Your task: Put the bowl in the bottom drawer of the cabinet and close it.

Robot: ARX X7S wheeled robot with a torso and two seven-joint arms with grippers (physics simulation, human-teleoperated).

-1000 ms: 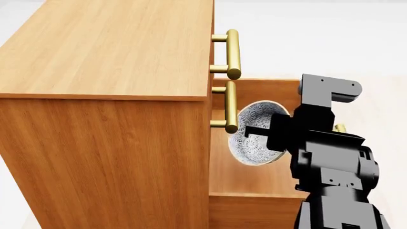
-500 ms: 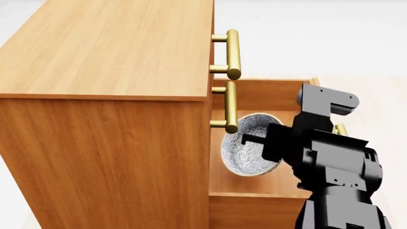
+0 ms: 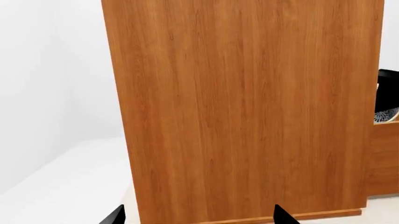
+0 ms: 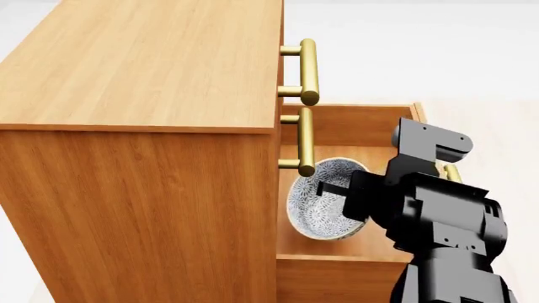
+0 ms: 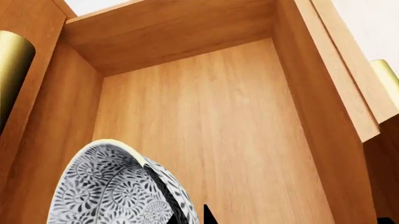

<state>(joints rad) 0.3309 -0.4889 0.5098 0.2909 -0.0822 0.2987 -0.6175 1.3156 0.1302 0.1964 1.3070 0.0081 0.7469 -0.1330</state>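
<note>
Cabinet [image 4: 143,126] wood fills the left of the head view, its two upper brass handles [image 4: 307,142] jutting just above the pulled-out bottom drawer [image 4: 354,123]. Over that drawer's bare floor the right gripper [image 4: 324,187] pinches the rim of the tilted bowl [image 4: 316,205], close beside the lower handle. The left gripper [image 3: 199,217] faces the cabinet's side, fingertips spread apart and empty.

- Right tool [image 4: 330,188]: mostly hidden behind its own arm; jaw gap unreadable.
- Bowl [image 4: 324,199]: right edge hidden by arm; cut off in right wrist view.
- Left tool [image 3: 198,217]: only fingertips in frame.
- Drawer [image 4: 354,123]: front hidden.
</note>
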